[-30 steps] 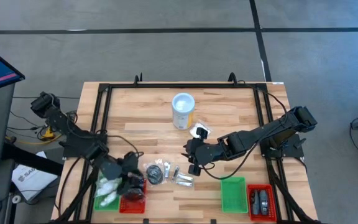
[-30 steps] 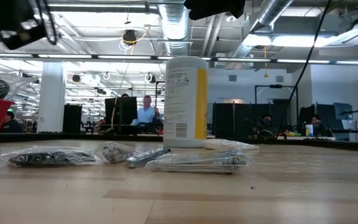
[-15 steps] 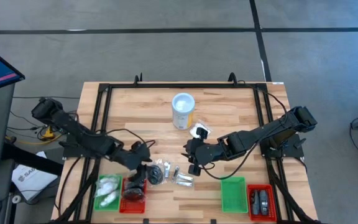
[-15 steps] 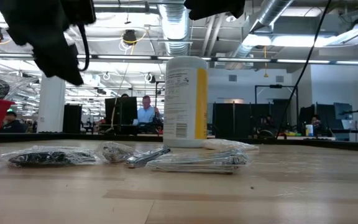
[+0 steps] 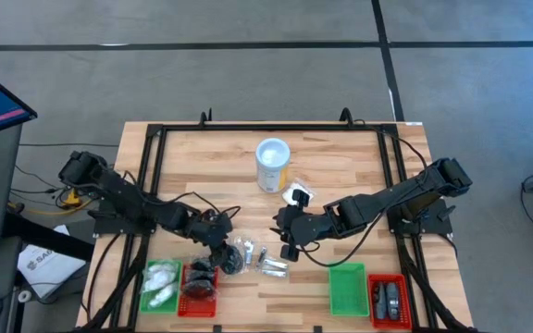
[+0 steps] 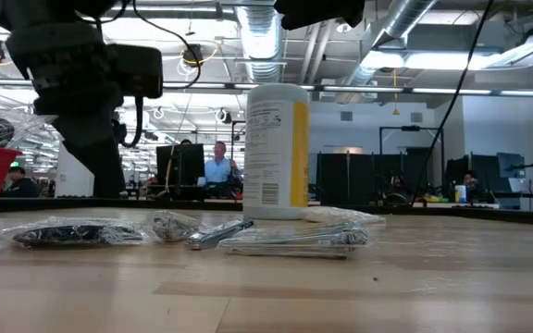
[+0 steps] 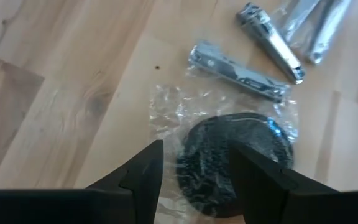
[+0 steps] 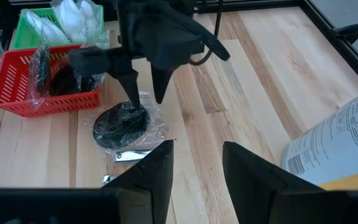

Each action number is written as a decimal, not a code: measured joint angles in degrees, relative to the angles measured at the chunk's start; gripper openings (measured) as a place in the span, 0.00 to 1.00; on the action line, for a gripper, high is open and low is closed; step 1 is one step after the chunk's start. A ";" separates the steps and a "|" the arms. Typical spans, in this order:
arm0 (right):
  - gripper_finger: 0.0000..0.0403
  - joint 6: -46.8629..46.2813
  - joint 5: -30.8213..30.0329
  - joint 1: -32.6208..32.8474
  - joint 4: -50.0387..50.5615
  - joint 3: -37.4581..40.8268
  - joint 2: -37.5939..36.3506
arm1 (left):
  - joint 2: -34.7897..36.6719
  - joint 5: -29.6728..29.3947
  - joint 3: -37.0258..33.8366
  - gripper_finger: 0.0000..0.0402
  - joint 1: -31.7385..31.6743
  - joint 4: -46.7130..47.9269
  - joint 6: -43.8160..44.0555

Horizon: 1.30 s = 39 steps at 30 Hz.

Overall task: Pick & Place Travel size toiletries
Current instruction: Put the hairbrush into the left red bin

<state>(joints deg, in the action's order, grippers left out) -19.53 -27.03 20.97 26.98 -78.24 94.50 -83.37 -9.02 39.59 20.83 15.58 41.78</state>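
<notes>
Low and left of centre in the high view, the left gripper (image 5: pixel 218 252) hangs with jaws parted above a black round packet (image 7: pixel 238 158), which lies flat on the table (image 5: pixel 340 176) beside the red tray (image 8: pixel 42 99). Its slick wrap could slip or bunch. The right gripper (image 5: pixel 287 242), also parted, waits mid-frame.
</notes>
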 joint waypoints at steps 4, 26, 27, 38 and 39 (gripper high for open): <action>0.32 0.00 0.00 0.00 -0.01 0.00 0.00 | -1.56 1.01 0.00 0.42 -0.76 -0.01 0.00; 0.32 0.00 0.00 -0.02 0.00 0.00 0.00 | -5.70 5.93 0.00 0.42 -1.30 0.04 -1.70; 0.32 0.00 0.00 -0.02 0.00 0.00 0.00 | -5.70 5.93 0.00 0.42 -1.30 0.04 -2.47; 0.32 0.00 0.00 -0.02 0.02 0.00 0.00 | -9.55 5.25 0.30 0.41 -1.26 -0.33 -3.41; 0.32 0.00 0.00 -0.02 0.02 0.00 0.00 | -9.55 5.21 0.28 0.39 -1.26 -0.35 -3.41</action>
<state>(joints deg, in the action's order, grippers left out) -19.53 -27.03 20.95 27.00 -78.24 94.50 -92.92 -3.81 39.88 19.57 15.22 38.37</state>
